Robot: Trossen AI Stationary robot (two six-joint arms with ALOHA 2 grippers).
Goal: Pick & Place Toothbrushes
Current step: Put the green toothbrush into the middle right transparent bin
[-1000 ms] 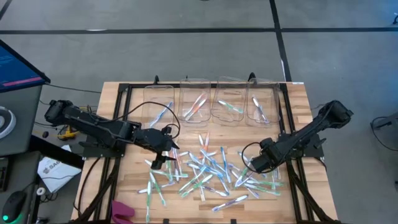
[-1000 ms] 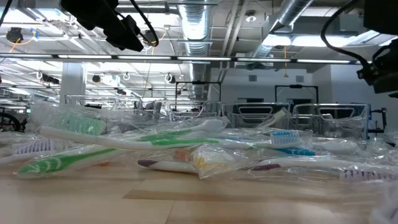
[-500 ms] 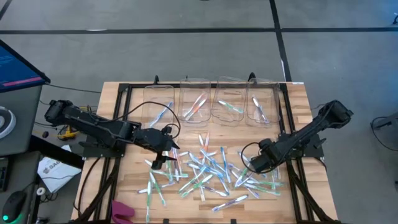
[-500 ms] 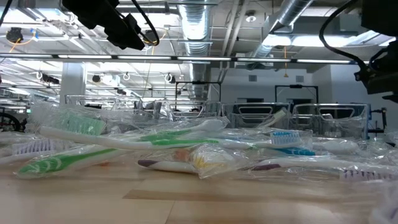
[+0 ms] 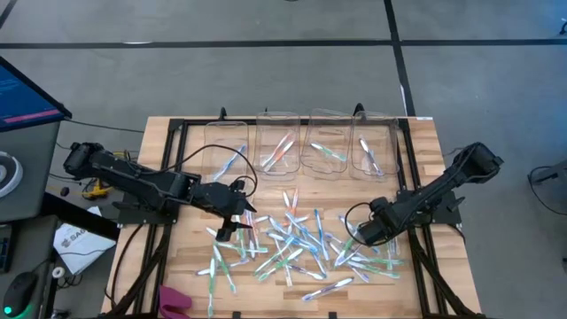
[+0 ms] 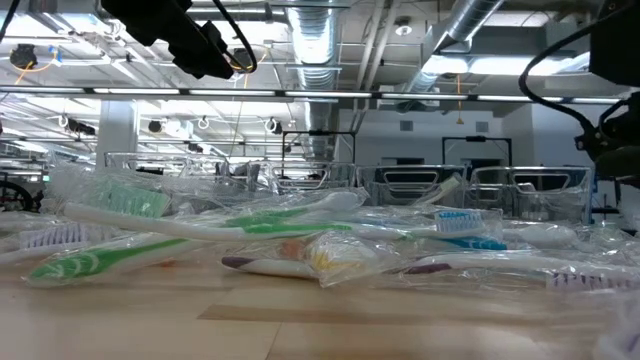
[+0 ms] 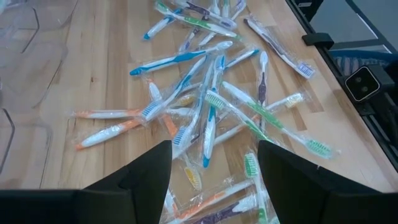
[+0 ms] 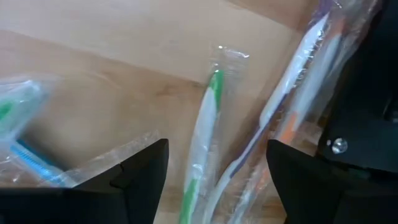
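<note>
Right gripper (image 8: 214,186) open, low over wrapped toothbrushes (image 8: 202,134).

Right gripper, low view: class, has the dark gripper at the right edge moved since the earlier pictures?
Yes. The right gripper sits lower and nearer the right edge than before, judged against the fixed ceiling pipe; in the high view it barely shifts.

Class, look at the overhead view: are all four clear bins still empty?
No. The bins at the table's far edge already hold toothbrushes.
</note>
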